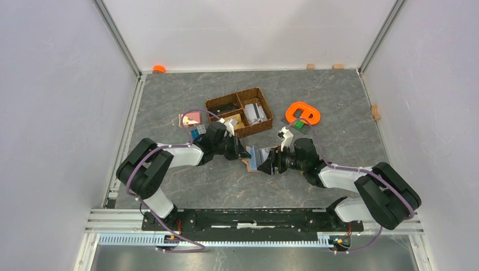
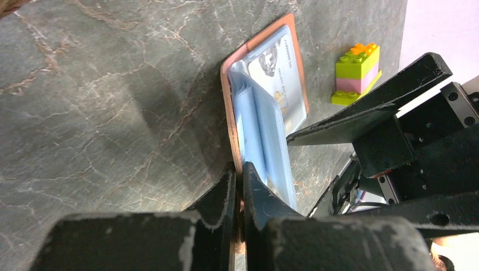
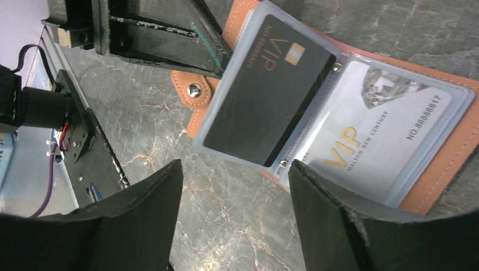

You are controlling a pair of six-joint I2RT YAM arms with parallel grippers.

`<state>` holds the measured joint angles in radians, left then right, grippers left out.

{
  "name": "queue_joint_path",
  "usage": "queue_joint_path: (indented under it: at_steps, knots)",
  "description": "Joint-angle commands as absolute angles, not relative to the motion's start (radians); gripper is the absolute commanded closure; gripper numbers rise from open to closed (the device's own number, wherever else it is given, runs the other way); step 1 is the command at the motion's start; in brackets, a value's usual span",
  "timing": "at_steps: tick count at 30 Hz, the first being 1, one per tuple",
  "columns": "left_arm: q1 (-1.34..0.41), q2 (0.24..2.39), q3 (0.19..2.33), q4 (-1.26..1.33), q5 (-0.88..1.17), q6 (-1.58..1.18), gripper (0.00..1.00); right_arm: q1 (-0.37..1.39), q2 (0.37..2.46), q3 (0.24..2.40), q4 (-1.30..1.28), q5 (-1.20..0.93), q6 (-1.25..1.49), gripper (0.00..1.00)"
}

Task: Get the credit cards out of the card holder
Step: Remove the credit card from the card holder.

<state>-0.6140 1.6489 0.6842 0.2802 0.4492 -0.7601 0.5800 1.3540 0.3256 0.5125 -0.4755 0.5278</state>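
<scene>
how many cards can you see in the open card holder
2: a black VIP card, tilted up, and a silver VIP card lying flat beside it, both in clear sleeves of the card holder. More may be hidden in other sleeves.

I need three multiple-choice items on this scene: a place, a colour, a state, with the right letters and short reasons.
1. Where on the table is the card holder?
A. far left corner
B. middle, between the left pincer and the right pincer
C. far right corner

2. Which colour has the card beside the snap strap?
A. black
B. red
C. green

3. How is the left pincer?
A. open, touching nothing
B. shut on the card holder's edge
C. shut on a loose card

Key: 1 B, seen from above; 2 A, the right wrist view shows it black; 3 B, its fingers pinch the leather edge.
</scene>
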Motion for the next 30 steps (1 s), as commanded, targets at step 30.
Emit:
queue_joint_path:
  at_steps: [30]
  knots:
    - [-0.644, 1.613, 0.692, 0.339, 0.486, -0.732, 0.95, 0.610, 1.353, 0.391, 0.528, -0.399, 0.483, 0.54]
